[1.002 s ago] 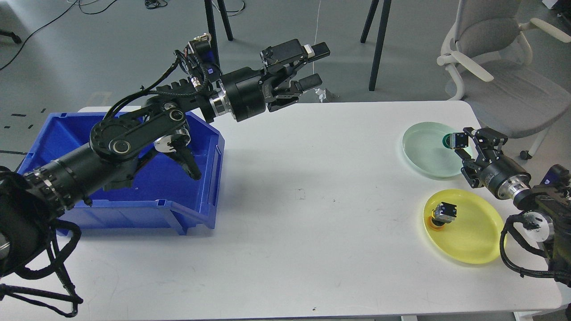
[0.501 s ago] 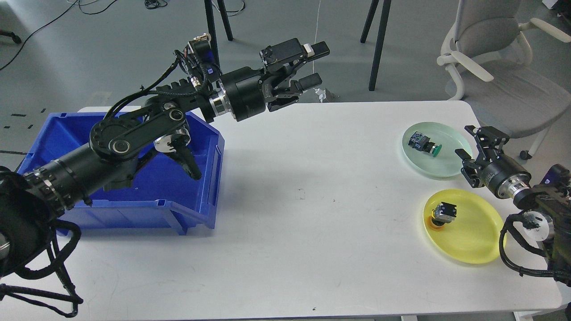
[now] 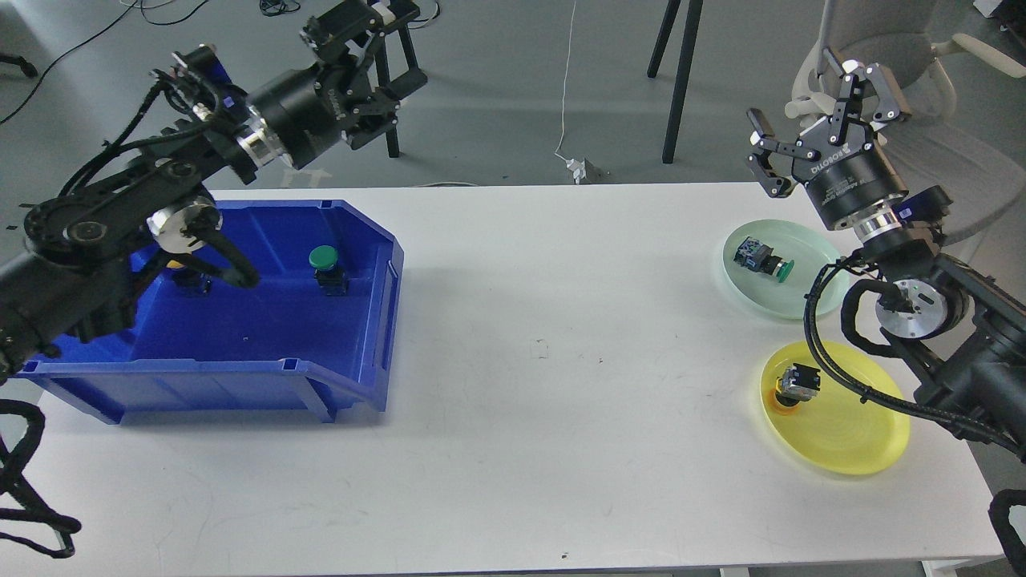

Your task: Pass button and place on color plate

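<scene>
Two grippers, left (image 3: 393,44) and right (image 3: 813,100), both spread, empty, raised beyond white table's (image 3: 561,449) far edge; mid-table bare.

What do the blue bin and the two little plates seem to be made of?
The blue bin looks like moulded hard plastic: uniform colour, ribbed rim, faint sheen. The green plate and yellow plate look like smooth, opaque plastic; ceramic can't be ruled out.
</scene>
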`<action>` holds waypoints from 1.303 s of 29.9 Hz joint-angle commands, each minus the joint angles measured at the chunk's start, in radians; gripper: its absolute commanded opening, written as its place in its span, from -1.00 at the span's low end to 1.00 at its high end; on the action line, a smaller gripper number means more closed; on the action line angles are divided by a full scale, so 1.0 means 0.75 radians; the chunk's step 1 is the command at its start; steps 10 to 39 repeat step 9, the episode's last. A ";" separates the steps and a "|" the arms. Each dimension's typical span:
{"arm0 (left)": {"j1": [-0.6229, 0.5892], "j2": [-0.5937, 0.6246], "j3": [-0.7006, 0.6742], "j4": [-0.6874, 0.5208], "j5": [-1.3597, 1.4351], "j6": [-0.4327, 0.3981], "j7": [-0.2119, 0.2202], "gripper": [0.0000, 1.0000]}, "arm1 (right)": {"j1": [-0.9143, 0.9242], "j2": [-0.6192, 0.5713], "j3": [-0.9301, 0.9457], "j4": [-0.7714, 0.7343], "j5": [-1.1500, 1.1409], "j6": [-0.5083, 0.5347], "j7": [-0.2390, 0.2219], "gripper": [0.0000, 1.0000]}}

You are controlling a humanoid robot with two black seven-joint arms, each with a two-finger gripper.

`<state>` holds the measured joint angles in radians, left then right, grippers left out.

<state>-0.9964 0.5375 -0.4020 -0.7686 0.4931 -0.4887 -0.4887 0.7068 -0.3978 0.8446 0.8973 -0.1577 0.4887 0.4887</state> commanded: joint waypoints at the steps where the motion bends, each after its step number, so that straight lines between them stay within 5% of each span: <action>1: 0.085 0.112 -0.090 0.002 -0.113 0.000 0.000 0.86 | -0.004 0.011 0.060 0.090 0.002 0.000 0.000 0.98; 9: 0.197 0.130 -0.233 -0.012 -0.158 0.000 0.000 0.86 | 0.005 0.019 0.066 0.074 -0.002 0.000 0.000 0.98; 39: 0.197 0.130 -0.233 -0.012 -0.158 0.000 0.000 0.86 | 0.005 0.019 0.066 0.074 -0.002 0.000 0.000 0.98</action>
